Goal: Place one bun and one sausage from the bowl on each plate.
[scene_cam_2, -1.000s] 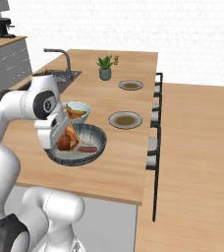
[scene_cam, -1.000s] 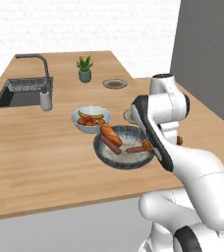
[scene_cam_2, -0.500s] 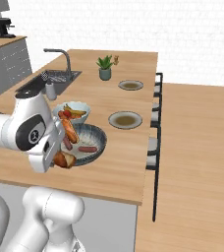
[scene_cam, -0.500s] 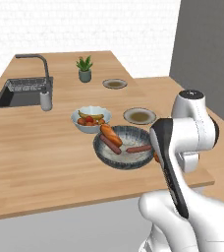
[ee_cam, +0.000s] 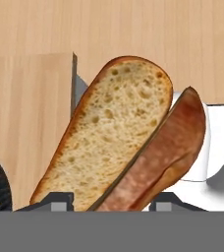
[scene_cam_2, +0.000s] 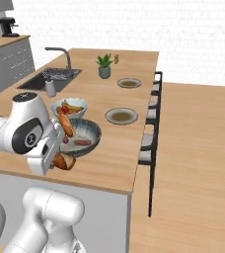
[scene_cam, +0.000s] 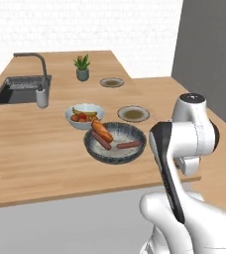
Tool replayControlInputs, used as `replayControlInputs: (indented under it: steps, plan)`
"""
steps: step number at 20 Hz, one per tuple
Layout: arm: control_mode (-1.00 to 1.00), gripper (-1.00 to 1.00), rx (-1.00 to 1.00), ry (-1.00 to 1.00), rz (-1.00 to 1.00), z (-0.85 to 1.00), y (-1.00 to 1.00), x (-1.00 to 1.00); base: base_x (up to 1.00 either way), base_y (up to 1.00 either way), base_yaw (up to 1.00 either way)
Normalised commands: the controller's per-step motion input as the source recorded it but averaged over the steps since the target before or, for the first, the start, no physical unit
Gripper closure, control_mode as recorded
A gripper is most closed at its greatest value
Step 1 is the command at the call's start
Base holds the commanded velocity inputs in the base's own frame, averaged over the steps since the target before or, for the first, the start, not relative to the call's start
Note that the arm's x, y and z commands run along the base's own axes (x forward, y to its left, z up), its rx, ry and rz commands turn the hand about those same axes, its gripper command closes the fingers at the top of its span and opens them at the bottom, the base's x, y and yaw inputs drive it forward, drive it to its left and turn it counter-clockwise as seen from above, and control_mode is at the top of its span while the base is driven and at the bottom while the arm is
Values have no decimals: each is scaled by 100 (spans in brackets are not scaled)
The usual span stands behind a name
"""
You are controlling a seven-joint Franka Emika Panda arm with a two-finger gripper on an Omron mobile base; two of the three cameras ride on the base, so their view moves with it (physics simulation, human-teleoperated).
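Your gripper [ee_cam: 109, 201] is clamped on a bun [ee_cam: 119, 138] (split, crumb side facing the hand cam), held off the counter's [scene_cam: 30, 149] front edge, near the bowl [scene_cam: 116, 144]. Bowl has another bun [scene_cam: 101, 130] & two sausages [scene_cam: 129, 145]. Both plates, near [scene_cam: 133, 113] & far [scene_cam: 111, 82], sit bare behind it.

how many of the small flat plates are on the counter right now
2. The near plate sits just beyond the dark bowl, right of the white fruit bowl. The far plate lies farther back, right of the potted plant. Both look bare.
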Motion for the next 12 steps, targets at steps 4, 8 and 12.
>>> replayControlInputs:
  steps: [4,8,12]
  plan:
    - [100,100,0,0,0,0,0,0,0,-100,31]
    - [100,100,0,0,0,0,0,0,0,-100,39]
    - [100,100,0,0,0,0,0,0,0,-100,46]
